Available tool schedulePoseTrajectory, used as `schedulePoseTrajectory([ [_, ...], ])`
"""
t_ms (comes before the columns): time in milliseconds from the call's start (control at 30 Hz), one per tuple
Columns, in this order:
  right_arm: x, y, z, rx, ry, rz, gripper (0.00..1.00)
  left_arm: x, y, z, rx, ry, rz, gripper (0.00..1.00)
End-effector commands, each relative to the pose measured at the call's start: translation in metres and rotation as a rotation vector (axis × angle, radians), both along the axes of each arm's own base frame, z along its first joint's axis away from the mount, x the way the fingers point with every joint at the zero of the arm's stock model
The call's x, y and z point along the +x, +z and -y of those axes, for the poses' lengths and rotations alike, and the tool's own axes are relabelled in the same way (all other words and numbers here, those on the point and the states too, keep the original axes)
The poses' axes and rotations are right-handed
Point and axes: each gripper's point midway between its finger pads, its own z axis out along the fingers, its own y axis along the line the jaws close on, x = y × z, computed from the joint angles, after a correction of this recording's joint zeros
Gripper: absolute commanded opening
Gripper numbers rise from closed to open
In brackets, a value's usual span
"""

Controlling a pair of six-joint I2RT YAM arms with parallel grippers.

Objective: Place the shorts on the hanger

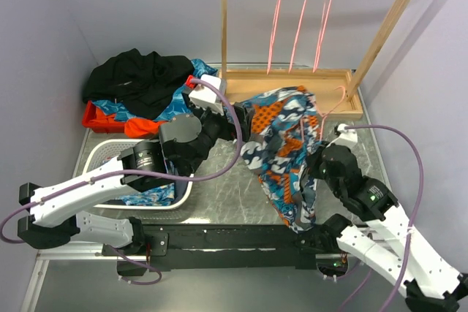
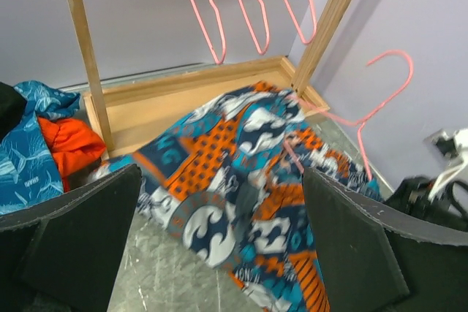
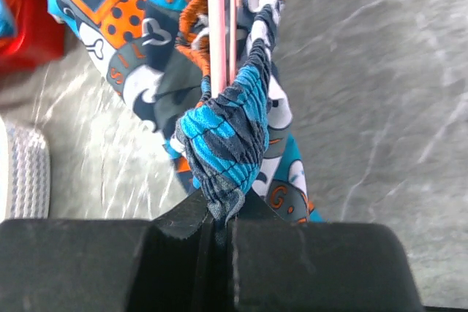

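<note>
My right gripper [image 3: 219, 228] pinched the shorts [image 1: 281, 144] by a bunched navy-and-teal waistband (the hanger [image 3: 217, 20] wire ran along it). The shorts, patched in orange, teal, white and navy, lay crumpled just in front of the rack [image 1: 292, 78]. My left gripper [image 2: 219, 231] hung spread before the rack.

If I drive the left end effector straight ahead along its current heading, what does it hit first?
The left end effector would likely meet the pink hangers first, hanging ahead of its open fingers; the wooden rack base sits below.
</note>
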Motion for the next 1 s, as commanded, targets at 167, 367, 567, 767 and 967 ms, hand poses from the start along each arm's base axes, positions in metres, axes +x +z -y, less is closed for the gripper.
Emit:
schedulePoseTrajectory([
  [167, 0.064, 0.064, 0.032, 0.033, -0.096, 0.157, 0.0, -0.015, -0.012, -0.013, -0.025, -0.053, -0.06, 0.96],
  [367, 0.104, 0.103, 0.07, 0.013, -0.159, 0.196, 0.0, -0.025, -0.026, -0.027, -0.007, -0.081, -0.078, 0.96],
  [567, 0.14, 0.153, 0.09, -0.039, -0.186, 0.206, 0.0, -0.024, -0.065, -0.042, 0.06, -0.038, -0.111, 0.96],
  [767, 0.164, 0.191, 0.102, -0.154, -0.177, 0.188, 0.0, -0.016, -0.116, -0.052, 0.093, 0.034, -0.133, 0.96],
  [967, 0.176, 0.22, 0.117, -0.233, -0.188, 0.184, 0.0, 0.002, -0.169, -0.045, 0.165, 0.031, -0.238, 0.97],
])
